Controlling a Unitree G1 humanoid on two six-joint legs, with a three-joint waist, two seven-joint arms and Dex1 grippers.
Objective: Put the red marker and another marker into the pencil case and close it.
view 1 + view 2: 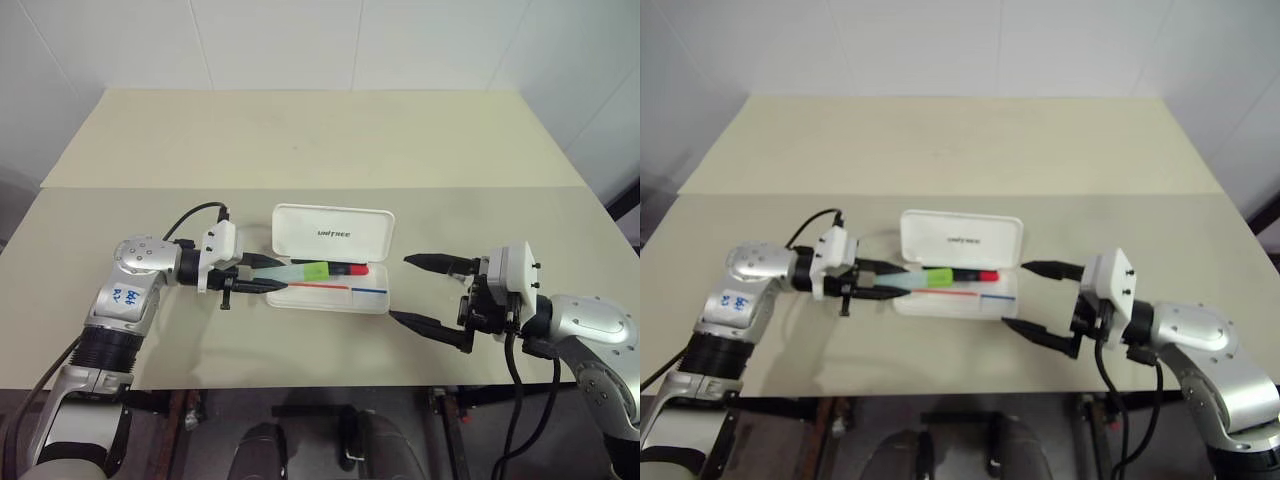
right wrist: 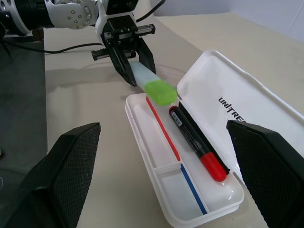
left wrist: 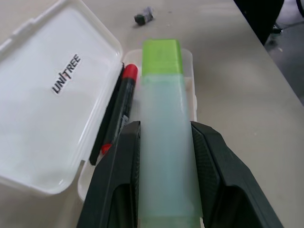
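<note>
Presently the mint-green marker (image 3: 166,137) is clamped between the jaws of the left gripper (image 1: 262,277) and held over the left end of the open pencil case (image 1: 372,300), near the table's (image 1: 300,150) front edge. Inside the case, the red marker (image 2: 197,142) is laid along the hinge side. The right gripper (image 1: 418,290) is held just beside the case's right end, jaws wide apart.

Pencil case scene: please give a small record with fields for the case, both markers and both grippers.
pencil case: open on the table, lid folded back
red marker: lying inside the case, along the hinge side
green marker: held over the case end, not yet inside
left gripper: fingers shut on the green marker
right gripper: fingers wide open, empty, beside the case
</note>
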